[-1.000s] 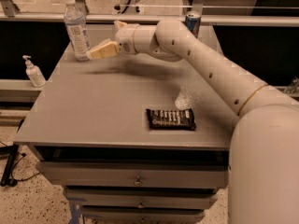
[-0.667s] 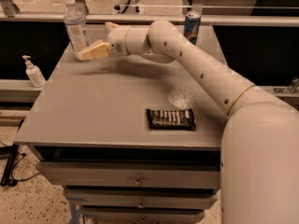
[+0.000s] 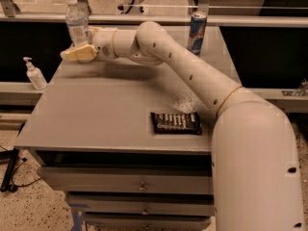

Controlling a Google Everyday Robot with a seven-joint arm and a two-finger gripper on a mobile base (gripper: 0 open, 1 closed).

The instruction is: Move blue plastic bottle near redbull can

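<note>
Two pale-yellow fingers (image 3: 79, 53) of the gripper (image 3: 77, 42) stand spread apart, released. They sit at the table's far left corner, at about 11 o'clock on the grey table (image 3: 96, 114). The nearer finger lies across the front of the foot of the blue plastic bottle (image 3: 76, 18). The other finger shows just behind the bottle at its 3 o'clock side. Whether either finger touches the plastic cannot be told. The bottle stands upright with its white cap on, its label facing the camera.

From the gripper the cream arm (image 3: 183, 66) runs toward 4 o'clock, across the table top and down to the robot's thick body at the lower right.

The redbull can (image 3: 196, 31) stands upright at the table's far edge, at about 1 o'clock, well apart from the bottle and beyond the arm.

A flat dark candy bar wrapper (image 3: 175, 122) lies near the front right edge, at about 5 o'clock, just beside the arm's lower segment.

A small white pump-dispenser bottle (image 3: 34, 74) stands on a lower ledge off the table's left side, at 9 o'clock. Drawers (image 3: 139, 184) show beneath the table top.
</note>
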